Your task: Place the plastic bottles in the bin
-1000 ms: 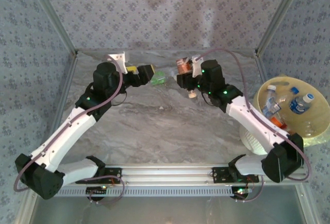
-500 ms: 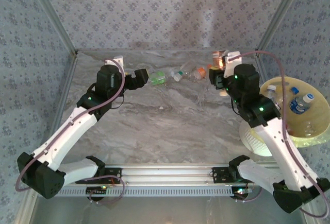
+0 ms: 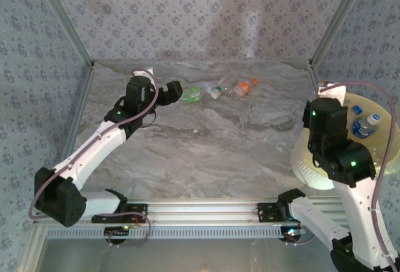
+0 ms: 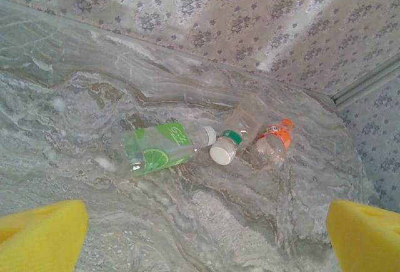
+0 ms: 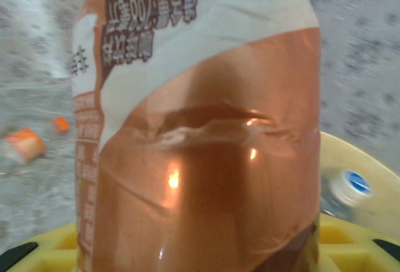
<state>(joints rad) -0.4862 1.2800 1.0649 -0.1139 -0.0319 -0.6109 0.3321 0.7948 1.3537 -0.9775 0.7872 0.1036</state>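
While I watched the feeds from my station, the left gripper (image 4: pixel 200 241) stood released, its yellow pads (image 4: pixel 40 234) wide apart at the lower corners of the left wrist view with nothing between them. Just beyond it, three of the plastic bottles lay on their sides on the marbled table (image 3: pixel 206 153), close to the far patterned wall (image 3: pixel 187 15). The green-labelled bottle (image 4: pixel 159 150) was nearest the open jaws and furthest left. To its right was a clear bottle (image 4: pixel 240 125), whose white cap sat just beside the green one's neck. Right of that again lay the orange-labelled bottle (image 4: pixel 274 144) with its orange cap pointing away. From overhead I saw the same row near the far edge, with the left arm's tip just left of the green one. On the right wrist feed, the right gripper (image 5: pixel 187 256) was clenched on a brown-labelled bottle (image 5: pixel 200 134), held upright. The label was dented across its middle, and a yellow pad showed low on either side of it. Behind that bottle I could see the pale-yellow rim of the bin (image 5: pixel 369 159), with a white bottle cap inside it. Overhead, the bin stood at the right edge of the table with the right arm above its left part, and a blue-labelled bottle (image 3: pixel 364 125) lay inside.
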